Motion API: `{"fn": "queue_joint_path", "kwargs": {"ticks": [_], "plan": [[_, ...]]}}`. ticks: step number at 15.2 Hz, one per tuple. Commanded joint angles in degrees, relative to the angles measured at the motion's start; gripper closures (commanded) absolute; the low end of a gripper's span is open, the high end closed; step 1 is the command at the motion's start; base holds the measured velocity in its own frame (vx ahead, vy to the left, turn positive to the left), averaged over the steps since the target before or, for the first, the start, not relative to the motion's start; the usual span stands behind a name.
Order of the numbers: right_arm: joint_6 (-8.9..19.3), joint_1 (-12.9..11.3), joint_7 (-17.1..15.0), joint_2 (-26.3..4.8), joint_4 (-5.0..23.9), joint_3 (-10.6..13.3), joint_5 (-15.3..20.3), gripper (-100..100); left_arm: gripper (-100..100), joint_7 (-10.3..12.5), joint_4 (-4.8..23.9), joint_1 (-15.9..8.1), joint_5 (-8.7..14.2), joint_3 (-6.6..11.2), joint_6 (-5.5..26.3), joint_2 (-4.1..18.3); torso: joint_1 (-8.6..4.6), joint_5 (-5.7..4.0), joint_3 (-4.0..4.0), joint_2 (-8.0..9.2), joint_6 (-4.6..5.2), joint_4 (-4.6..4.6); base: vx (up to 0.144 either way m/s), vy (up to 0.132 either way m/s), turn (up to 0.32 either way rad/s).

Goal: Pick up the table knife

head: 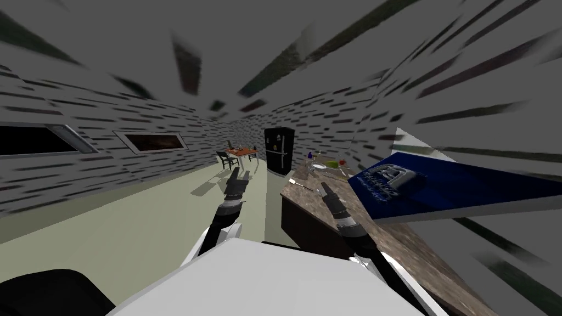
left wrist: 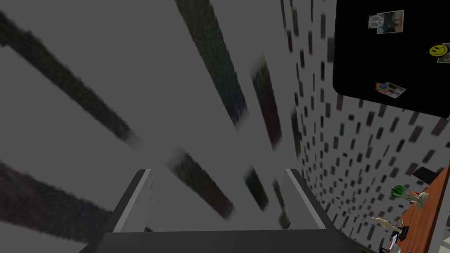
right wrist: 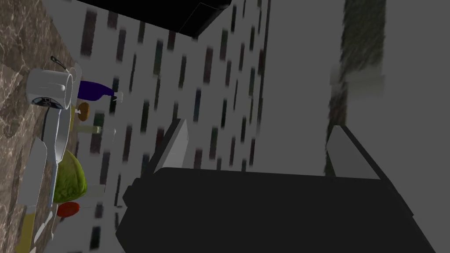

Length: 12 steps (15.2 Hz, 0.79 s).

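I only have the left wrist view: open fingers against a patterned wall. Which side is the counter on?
Observer: On your right. In the head view, the brown stone-patterned counter runs ahead, and the right gripper hangs over its near end.
Operator: Is that gripper open?
Observer: Yes. Its wrist view shows the fingers apart with nothing between them.
Operator: Any sign of the knife?
Observer: A thin light utensil, possibly the knife, lies on the counter just ahead of the right gripper.
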Motion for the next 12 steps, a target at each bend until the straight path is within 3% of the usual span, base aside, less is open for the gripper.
{"fn": "queue_joint_path", "kwargs": {"ticks": [1,2,4,7,12], "plan": [[-0.3,0.0,0.1,-2.7,1.2,0.3,0.5,-100,0,0.0,0.0,0.0,0.0,0.0,0.0,0.0,0.0,0.0,0.0,0.0,0.0,0.0,-0.005,0.004,0.195],[-0.6,0.0,0.1,-4.1,2.8,0.7,1.2,-100,0,0.0,0.0,0.0,0.0,0.0,0.0,0.0,0.0,0.0,0.0,0.0,0.01,0.0,-0.007,0.006,0.26],[-0.6,0.0,0.1,-5.8,2.8,0.7,1.2,-100,0,0.0,0.0,0.0,0.0,0.0,0.0,0.0,0.01,0.0,0.0,0.0,0.01,0.0,-0.005,0.001,0.141],[-1.1,-0.1,0.2,-10.4,6.1,1.6,2.6,-100,0,0.0,0.0,0.0,0.0,0.0,0.0,0.0,-0.01,0.0,-0.01,-0.01,0.01,0.0,-0.005,0.004,0.228],[-1.4,-0.1,0.2,-15.6,7.9,2.1,3.3,-100,0,0.0,0.0,0.0,0.0,0.0,0.0,0.0,-0.01,0.0,-0.01,-0.02,0.01,0.0,-0.003,0.0,0.161]]}}
